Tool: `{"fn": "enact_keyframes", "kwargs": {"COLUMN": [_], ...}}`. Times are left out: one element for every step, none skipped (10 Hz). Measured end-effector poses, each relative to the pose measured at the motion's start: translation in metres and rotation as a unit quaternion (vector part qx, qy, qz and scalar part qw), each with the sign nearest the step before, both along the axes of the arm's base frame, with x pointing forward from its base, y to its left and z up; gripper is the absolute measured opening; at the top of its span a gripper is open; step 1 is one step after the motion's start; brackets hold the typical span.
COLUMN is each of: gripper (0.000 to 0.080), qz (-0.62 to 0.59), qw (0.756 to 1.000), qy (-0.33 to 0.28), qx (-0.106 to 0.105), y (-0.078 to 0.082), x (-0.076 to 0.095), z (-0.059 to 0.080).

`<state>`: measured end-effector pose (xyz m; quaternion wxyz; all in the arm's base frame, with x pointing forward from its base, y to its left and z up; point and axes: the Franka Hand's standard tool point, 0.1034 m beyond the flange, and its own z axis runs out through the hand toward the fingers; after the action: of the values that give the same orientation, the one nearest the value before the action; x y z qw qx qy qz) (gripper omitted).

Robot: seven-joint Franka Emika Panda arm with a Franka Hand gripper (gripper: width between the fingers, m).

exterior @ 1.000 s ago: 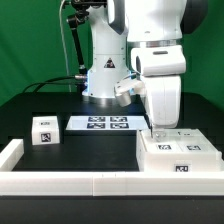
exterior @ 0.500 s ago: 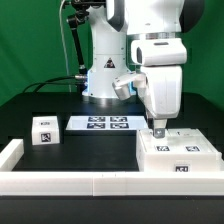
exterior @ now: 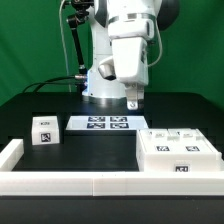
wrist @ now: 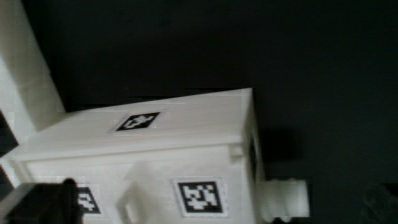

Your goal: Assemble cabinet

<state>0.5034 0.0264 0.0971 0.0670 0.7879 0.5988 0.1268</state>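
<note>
Exterior view: the gripper [exterior: 134, 100] has risen off the cabinet body [exterior: 178, 152].
It now hangs near the marker board [exterior: 106, 123], its fingers spread.

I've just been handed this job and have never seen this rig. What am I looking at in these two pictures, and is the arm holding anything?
The big white machine is a robot arm; its gripper hangs in the air, holding nothing; it is open. One picture comes from a camera off the arm, the other from its wrist, showing a tagged white part. On the black table lie the cabinet body, a small white cube, the flat marker board and a low border wall.
</note>
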Motion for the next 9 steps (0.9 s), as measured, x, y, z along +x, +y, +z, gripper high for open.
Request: {"fn": "enact_keyframes", "kwargs": {"gripper": [0.0797,0.0797,0.0797,0.0797,0.0797,0.0797,0.0797,0.0797,0.0797], "qz": [-0.038,-0.063,-0.066,-0.071,-0.071,-0.074,-0.12,-0.154,-0.235], "qw": [0.999,0.997,0.997,0.997,0.997,0.996,0.992,0.986,0.968], "qy": [-0.007,-0.016,-0.016,-0.013,-0.014,-0.013,-0.011,-0.009,-0.016], "qx": [0.016,0.031,0.035,0.035,0.035,0.036,0.05,0.06,0.09], "y": [0.005,0.014,0.014,0.013,0.013,0.013,0.012,0.012,0.016], "x": [-0.018,-0.03,-0.04,-0.039,-0.039,-0.039,-0.039,-0.039,-0.041], "z": [-0.001,-0.003,-0.009,-0.009,-0.008,-0.009,-0.009,-0.009,-0.007]}}
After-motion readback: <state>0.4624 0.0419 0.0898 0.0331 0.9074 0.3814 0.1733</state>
